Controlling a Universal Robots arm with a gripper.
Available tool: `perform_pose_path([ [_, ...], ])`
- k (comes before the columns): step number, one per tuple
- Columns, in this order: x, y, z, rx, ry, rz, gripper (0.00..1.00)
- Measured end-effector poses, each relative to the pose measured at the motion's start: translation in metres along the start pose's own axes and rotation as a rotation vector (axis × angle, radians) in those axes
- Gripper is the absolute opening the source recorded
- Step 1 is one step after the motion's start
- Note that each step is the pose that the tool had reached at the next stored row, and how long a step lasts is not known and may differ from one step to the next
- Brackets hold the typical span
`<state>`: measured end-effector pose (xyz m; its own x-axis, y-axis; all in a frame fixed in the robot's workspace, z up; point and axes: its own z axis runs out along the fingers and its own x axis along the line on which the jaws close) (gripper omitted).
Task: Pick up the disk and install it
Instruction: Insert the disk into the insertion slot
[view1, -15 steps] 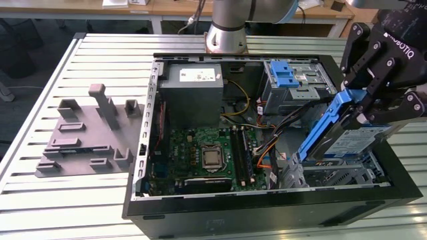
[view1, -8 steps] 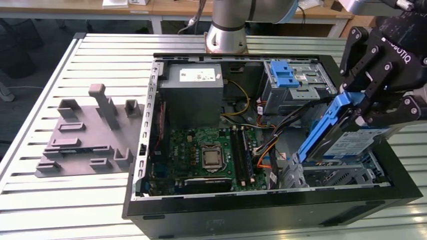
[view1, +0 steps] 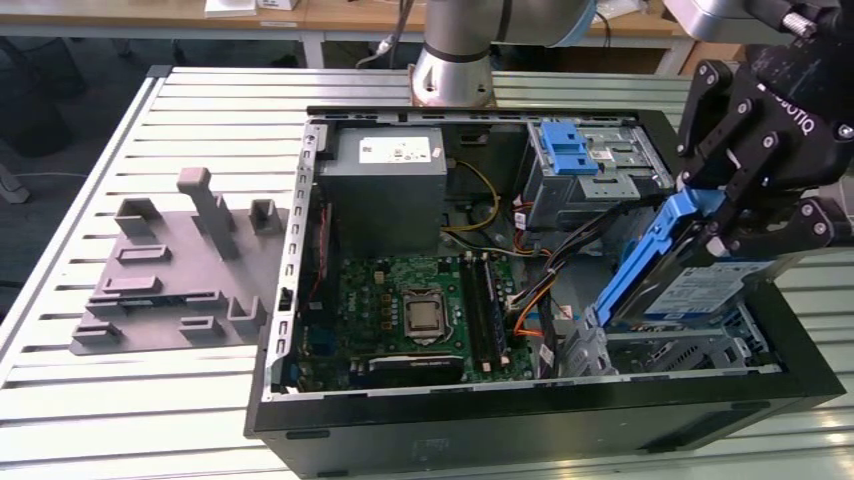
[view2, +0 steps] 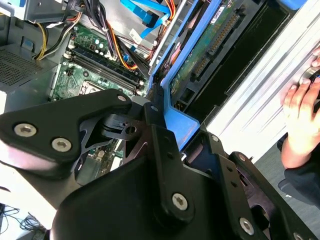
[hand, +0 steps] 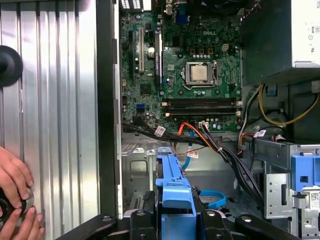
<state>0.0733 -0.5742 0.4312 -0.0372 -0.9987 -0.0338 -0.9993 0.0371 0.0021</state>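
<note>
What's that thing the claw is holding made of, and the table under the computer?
The disk in the gripper: its blue frame looks like moulded plastic, matte and evenly coloured; its body looks like metal under a paper label, though little shows. The table: probably aluminium, with bright silvery ribbed slats.

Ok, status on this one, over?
Gripper shut on the disk, held tilted over the lower drive bay, not seated. Cables close beside the bay. Person's hand on the table, outside the case.
</note>
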Motion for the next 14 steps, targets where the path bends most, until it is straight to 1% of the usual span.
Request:
perform_pose_path([
  [14,0.0004,0.0,0.0105,-0.0001,0.0,0.0,0.37],
])
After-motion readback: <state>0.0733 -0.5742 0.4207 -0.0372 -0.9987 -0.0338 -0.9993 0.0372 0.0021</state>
